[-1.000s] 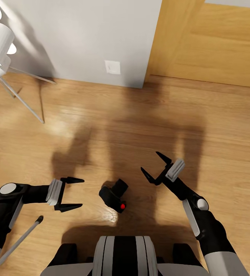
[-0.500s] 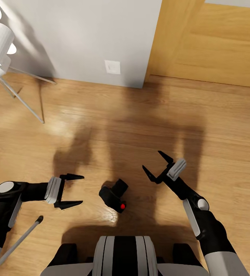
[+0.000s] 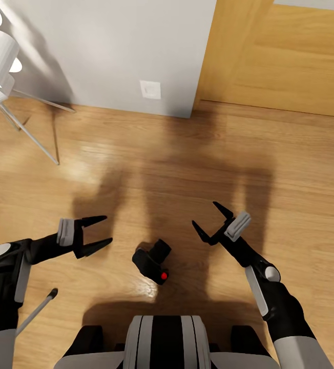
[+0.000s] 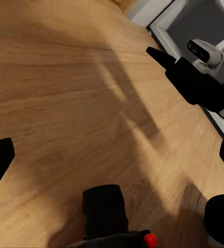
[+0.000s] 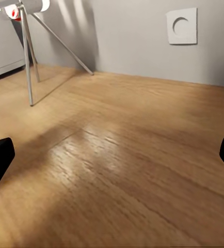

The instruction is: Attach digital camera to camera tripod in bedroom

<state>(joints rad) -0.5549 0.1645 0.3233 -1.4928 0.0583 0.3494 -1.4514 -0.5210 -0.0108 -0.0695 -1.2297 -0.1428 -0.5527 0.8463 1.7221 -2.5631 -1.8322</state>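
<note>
The digital camera (image 3: 152,260) lies tipped on the wood floor just ahead of my base, its red button (image 3: 163,277) facing me. In the left wrist view its lens barrel (image 4: 105,209) sits close below. My left gripper (image 3: 103,229) is open, a short way left of the camera and not touching it. My right gripper (image 3: 204,213) is open too, raised to the camera's right and a little beyond it. A silver leg with a black foot (image 3: 39,306), apparently the camera tripod's, crosses the floor beside my left arm; the rest of it is out of view.
A white lamp on thin legs (image 3: 29,134) stands at the far left, its legs (image 5: 28,62) also in the right wrist view. Ahead is a grey wall with a socket plate (image 3: 150,89), and a wooden door (image 3: 290,56) to its right.
My left gripper has swung forward and away from my base, its fingers now angled toward the camera's far side. The right gripper has drifted slightly. The camera has not moved.
</note>
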